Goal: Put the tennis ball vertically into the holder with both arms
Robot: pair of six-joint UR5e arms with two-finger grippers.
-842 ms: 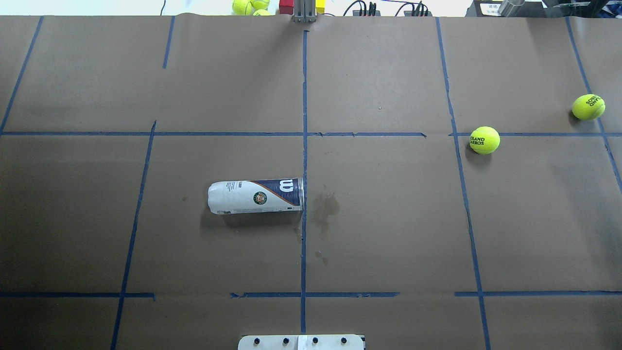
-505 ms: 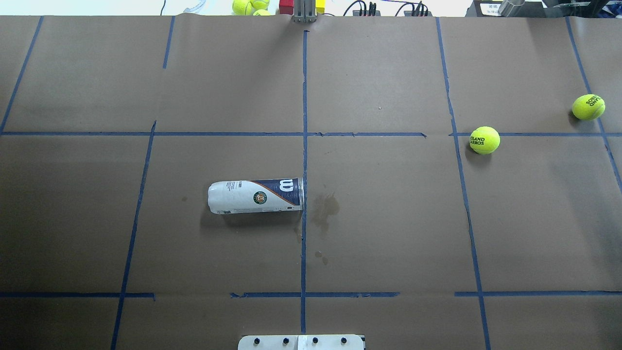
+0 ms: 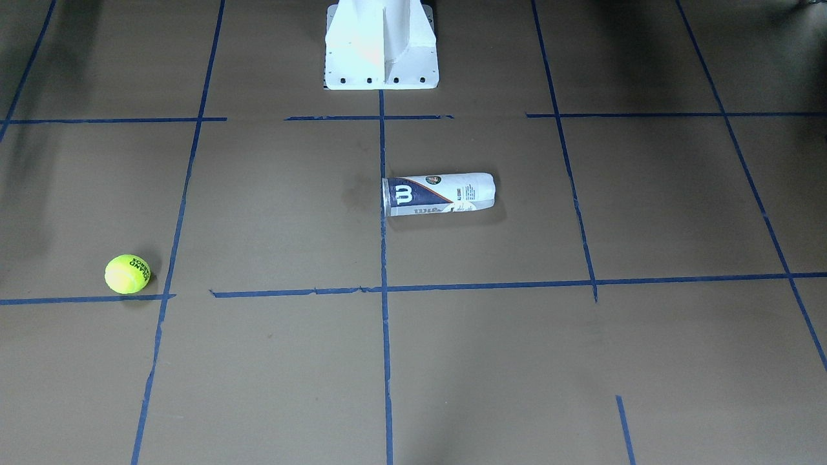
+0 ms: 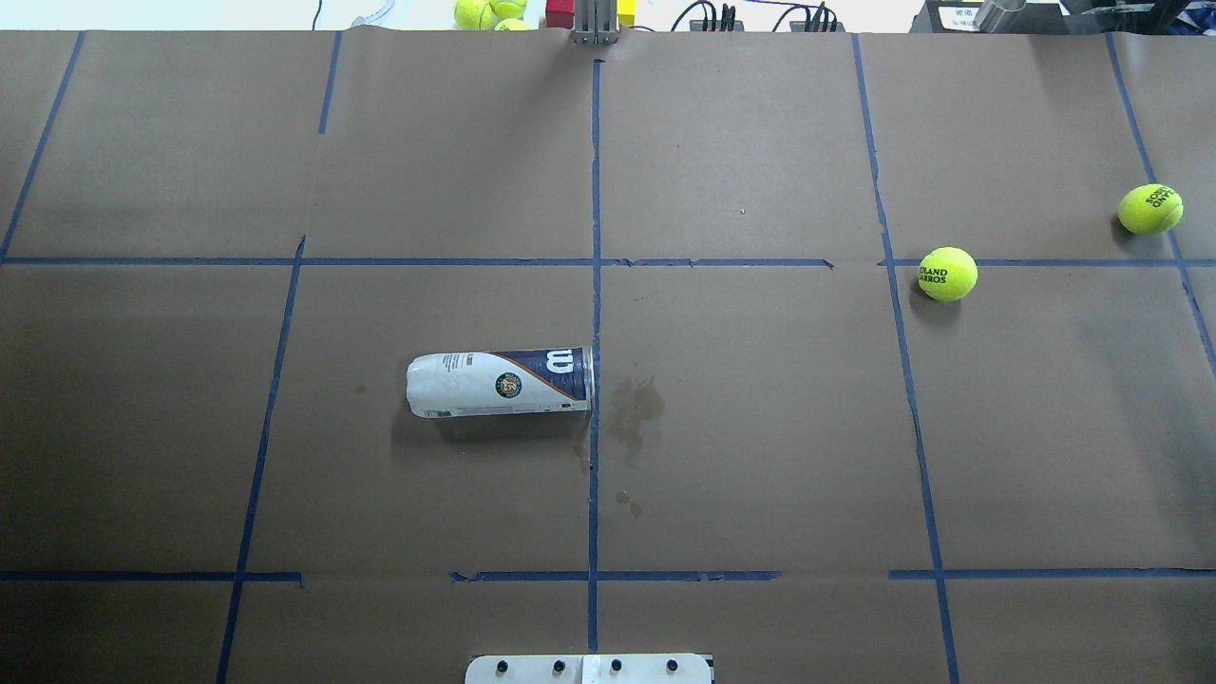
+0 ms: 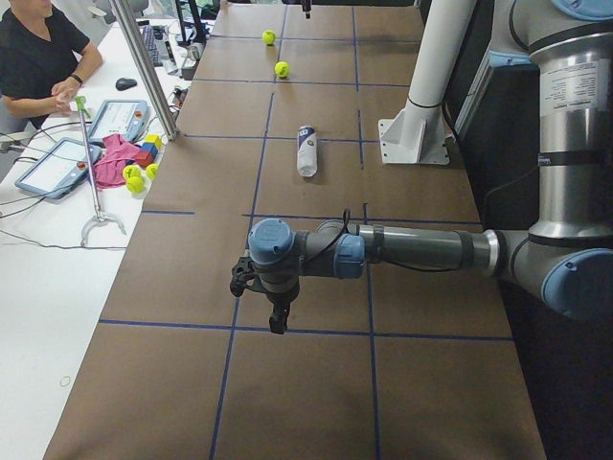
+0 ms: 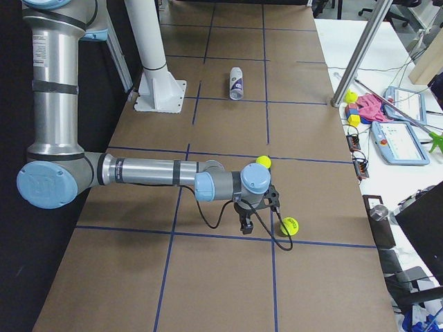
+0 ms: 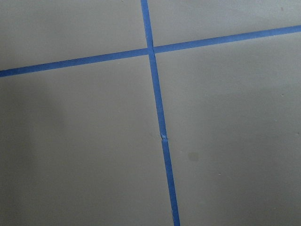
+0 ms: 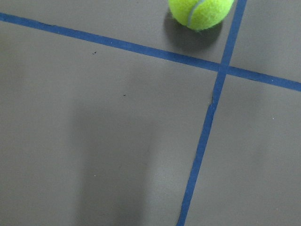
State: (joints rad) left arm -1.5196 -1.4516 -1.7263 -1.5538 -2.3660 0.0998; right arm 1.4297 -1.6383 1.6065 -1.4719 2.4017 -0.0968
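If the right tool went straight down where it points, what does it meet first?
The right tool likely meets bare table paper near the tape cross; the tennis ball lies aside.

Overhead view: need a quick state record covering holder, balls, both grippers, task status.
holder: holder lies on its side, mouth at the centre tape line
balls: tennis ball and second ball lie loose on the table, on the robot's right, apart from each other
left gripper: left gripper hovers over bare paper, well short of the holder; open or shut unclear
right gripper: right gripper hovers near both balls; open or shut unclear
status: nothing grasped, holder not upright
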